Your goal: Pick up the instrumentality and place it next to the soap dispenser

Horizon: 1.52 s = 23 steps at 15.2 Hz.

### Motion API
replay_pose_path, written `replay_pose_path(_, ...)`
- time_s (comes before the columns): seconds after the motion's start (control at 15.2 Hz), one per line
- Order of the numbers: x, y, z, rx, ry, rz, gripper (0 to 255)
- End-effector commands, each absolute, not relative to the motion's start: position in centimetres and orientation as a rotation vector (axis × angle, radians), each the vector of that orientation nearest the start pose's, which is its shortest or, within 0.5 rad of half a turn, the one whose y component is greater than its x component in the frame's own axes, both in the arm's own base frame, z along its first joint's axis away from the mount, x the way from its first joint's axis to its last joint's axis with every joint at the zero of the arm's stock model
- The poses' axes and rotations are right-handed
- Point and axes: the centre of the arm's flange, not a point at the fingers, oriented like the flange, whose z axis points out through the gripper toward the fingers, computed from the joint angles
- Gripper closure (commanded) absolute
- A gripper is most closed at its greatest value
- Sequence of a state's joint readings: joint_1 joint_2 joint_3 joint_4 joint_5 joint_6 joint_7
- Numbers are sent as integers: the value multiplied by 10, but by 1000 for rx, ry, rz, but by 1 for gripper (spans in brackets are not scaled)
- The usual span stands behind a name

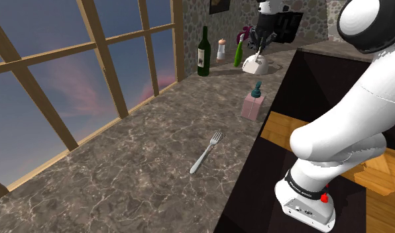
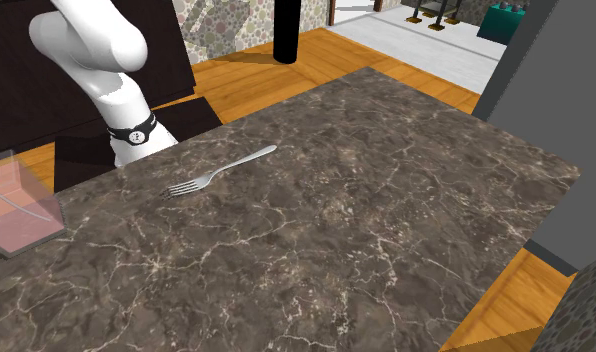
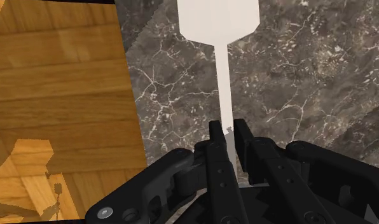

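Note:
My gripper [image 1: 261,44] is at the far end of the marble counter [image 1: 143,165], shut on the thin stem of a white tool [image 1: 256,64] with a wide base. In the wrist view the two fingers [image 3: 218,143] clasp the white stem [image 3: 224,83], and the tool's broad head [image 3: 217,19] lies beyond them over the counter. I cannot tell whether the base touches the counter. The pink soap dispenser [image 1: 252,104] with a dark green pump stands nearer the stand, close to the counter's edge. It also appears at the second exterior view's left edge as the dispenser [image 2: 18,212].
A metal fork [image 1: 207,151] lies mid-counter, also seen as the fork [image 2: 221,170]. A dark green wine bottle [image 1: 203,53], a small white shaker [image 1: 221,49] and a green bottle [image 1: 238,54] stand near the tool. A window runs along the shoulder view's left. Wooden floor [image 3: 55,95] lies beyond the counter's edge.

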State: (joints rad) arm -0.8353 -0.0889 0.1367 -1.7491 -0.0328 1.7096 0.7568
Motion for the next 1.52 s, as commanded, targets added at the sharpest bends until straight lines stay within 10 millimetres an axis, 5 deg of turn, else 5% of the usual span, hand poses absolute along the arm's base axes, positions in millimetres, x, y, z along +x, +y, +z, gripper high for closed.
replay_pose_path(0.0,398,-378,600,-2383,2112,-80,255)
replay_pose_path(1.45,398,-378,484,-2383,2112,-80,255)
